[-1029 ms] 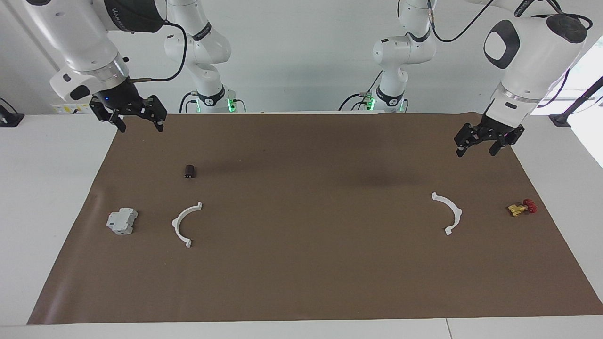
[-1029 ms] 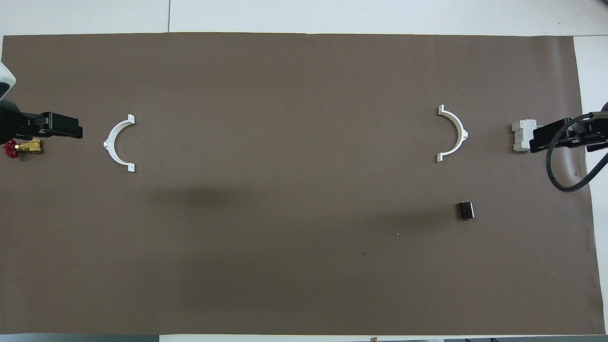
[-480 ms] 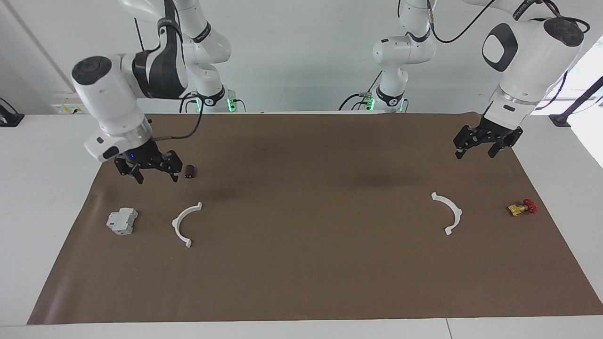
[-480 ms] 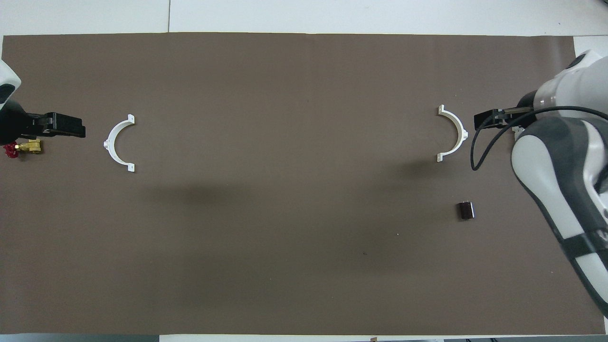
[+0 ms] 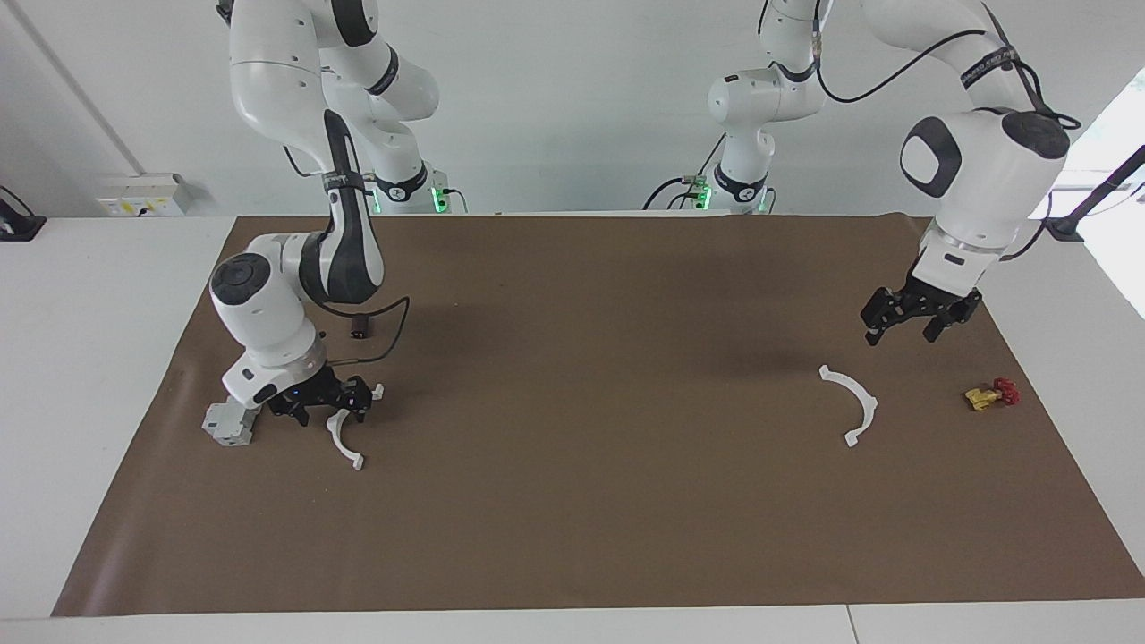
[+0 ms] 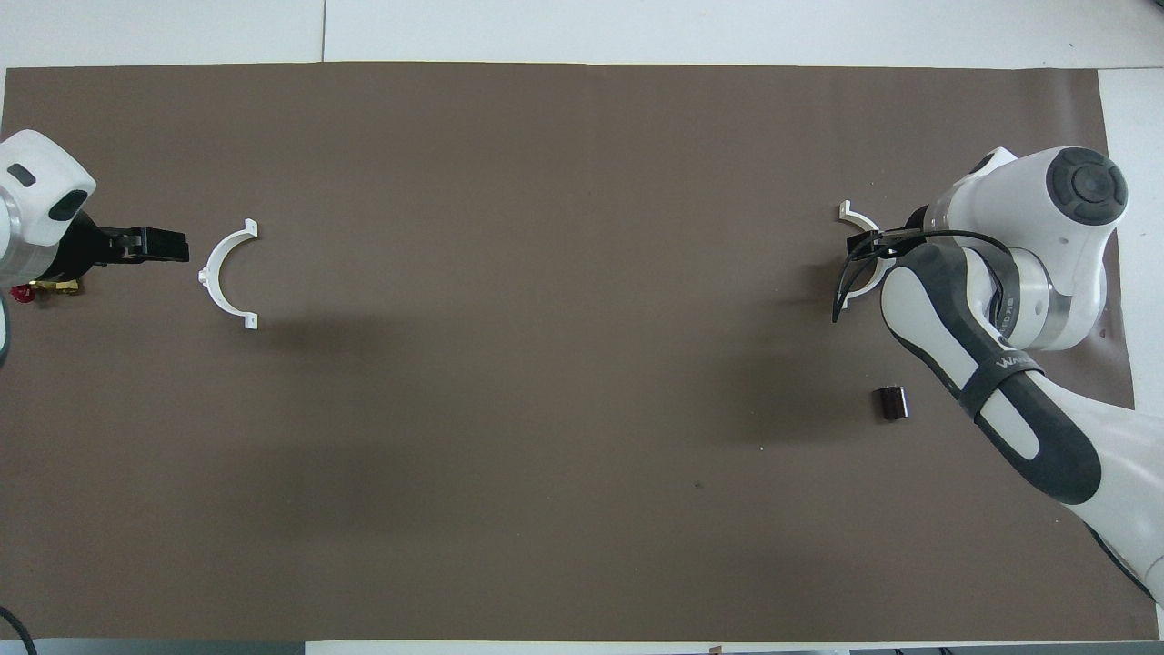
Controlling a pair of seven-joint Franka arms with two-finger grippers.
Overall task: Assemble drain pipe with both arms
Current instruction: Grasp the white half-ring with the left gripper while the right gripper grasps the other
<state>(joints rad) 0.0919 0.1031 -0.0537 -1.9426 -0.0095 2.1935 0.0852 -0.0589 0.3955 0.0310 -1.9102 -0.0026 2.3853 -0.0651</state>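
Observation:
The drain pipe lies as two white half-ring arcs on the brown mat [image 5: 572, 519]. One arc [image 5: 345, 444] is at the right arm's end. My right gripper [image 5: 329, 410] is down at the mat, open, with a finger on either side of that arc's middle. In the overhead view the right arm hides the middle of this arc [image 6: 853, 216]. The other arc [image 5: 860, 400] lies at the left arm's end. My left gripper [image 5: 903, 329] hangs open and empty over the mat, just beside this arc [image 6: 216, 273], on the side toward the left arm's end of the table.
A grey blocky part [image 5: 228, 424] sits right beside the right wrist. A small dark cylinder [image 5: 360, 326] lies nearer to the robots than the right arm's arc. A yellow and red valve [image 5: 988, 394] lies near the mat's edge at the left arm's end.
The right arm swung down from high over the mat's corner to the mat, and its gripper now straddles the arc. The left gripper came lower and closer to its arc.

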